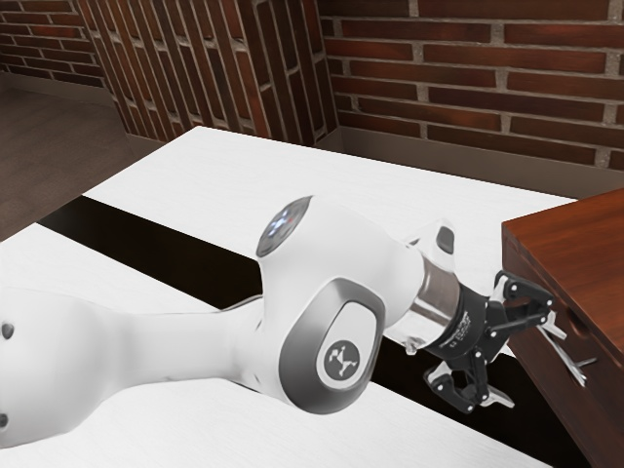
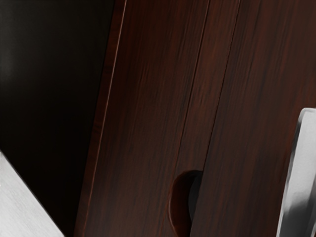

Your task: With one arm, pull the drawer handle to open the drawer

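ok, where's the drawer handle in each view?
Exterior view: the handle is the silver bar low on the cabinet front, at the view's right.
Wrist view: the handle is likely the silver strip beside the dark notch in the wood.
Shared landmark: the cabinet's dark wood front.

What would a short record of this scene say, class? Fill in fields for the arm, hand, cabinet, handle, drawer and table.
arm: white arm, reaching from the exterior view's left toward its right
hand: black hand, fingers open, close to the cabinet front
cabinet: dark wooden cabinet at the exterior view's right
handle: silver bar handle on the drawer front, not gripped from two sides
drawer: drawer appears shut, not yet pulled out
table: white table crossed by a black stripe
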